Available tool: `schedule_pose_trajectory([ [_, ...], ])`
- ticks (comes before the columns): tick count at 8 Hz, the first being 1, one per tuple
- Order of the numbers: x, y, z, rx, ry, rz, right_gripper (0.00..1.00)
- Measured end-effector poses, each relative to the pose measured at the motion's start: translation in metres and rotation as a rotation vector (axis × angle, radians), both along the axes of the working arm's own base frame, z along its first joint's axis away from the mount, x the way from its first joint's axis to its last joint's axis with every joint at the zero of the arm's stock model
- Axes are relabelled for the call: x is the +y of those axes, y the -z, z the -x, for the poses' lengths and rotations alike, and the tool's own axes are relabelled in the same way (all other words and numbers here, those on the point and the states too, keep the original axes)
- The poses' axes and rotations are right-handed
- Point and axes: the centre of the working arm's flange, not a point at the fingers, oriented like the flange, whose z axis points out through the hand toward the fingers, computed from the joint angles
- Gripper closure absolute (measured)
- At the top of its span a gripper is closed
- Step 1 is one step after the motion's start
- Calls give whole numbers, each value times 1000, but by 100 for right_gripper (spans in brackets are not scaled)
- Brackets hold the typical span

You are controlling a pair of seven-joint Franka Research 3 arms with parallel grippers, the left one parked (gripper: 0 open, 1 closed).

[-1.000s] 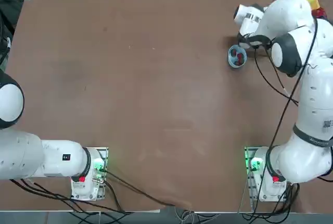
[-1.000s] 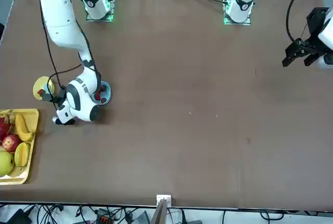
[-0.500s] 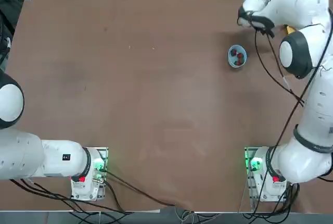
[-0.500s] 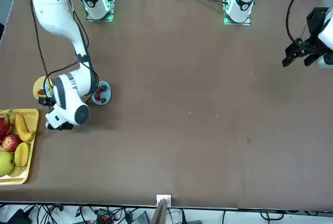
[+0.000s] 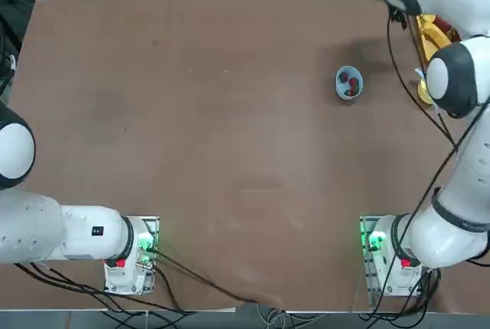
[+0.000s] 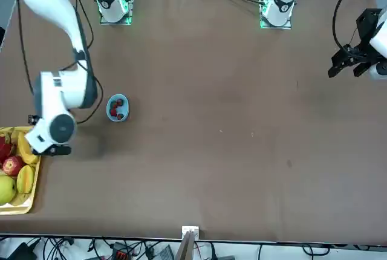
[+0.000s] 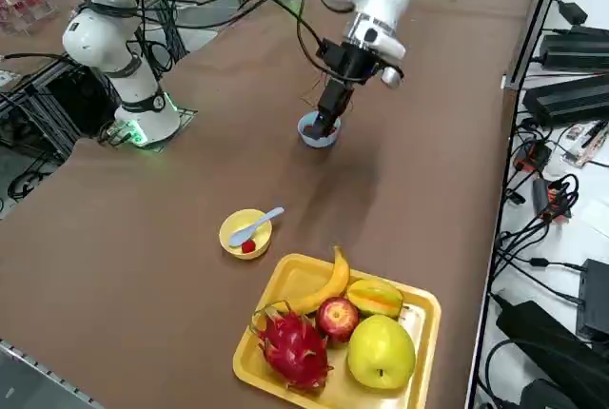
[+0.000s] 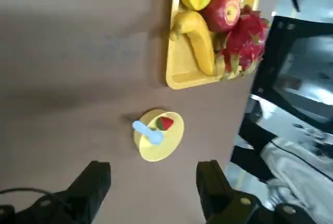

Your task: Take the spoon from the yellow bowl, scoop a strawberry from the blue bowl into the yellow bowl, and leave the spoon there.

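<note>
If judged by the contents of the yellow bowl, looks finished. Shows the jointed white right arm (image 5: 459, 168) reaching to the far right, raised, apparently backing away to leave the serving undisturbed. Shows a rectangular yellow plastic tray (image 7: 357, 393) of fruit at the far right, probably set aside from the scooping. Has the black two-finger right gripper (image 8: 153, 166) wide open above the table, gripping and touching nothing. Shows the small round yellow bowl (image 8: 151, 153) just near of the tray, and to its left, a round light-blue bowl (image 6: 125, 108) keeping spare red strawberries. Finds a pale-blue plastic spoon (image 8: 153, 135) leaning over the yellow rim, presumably left deliberately, beside one red strawberry (image 8: 165, 123) inside.
</note>
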Motion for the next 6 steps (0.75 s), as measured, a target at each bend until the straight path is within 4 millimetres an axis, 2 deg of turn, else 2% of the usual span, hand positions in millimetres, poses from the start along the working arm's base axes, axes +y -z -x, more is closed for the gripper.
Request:
schedule_pose_trajectory([
  [4,6,-100,21,-112,21,-256,0],
  [6,-6,-140,35,-147,23,-375,0],
])
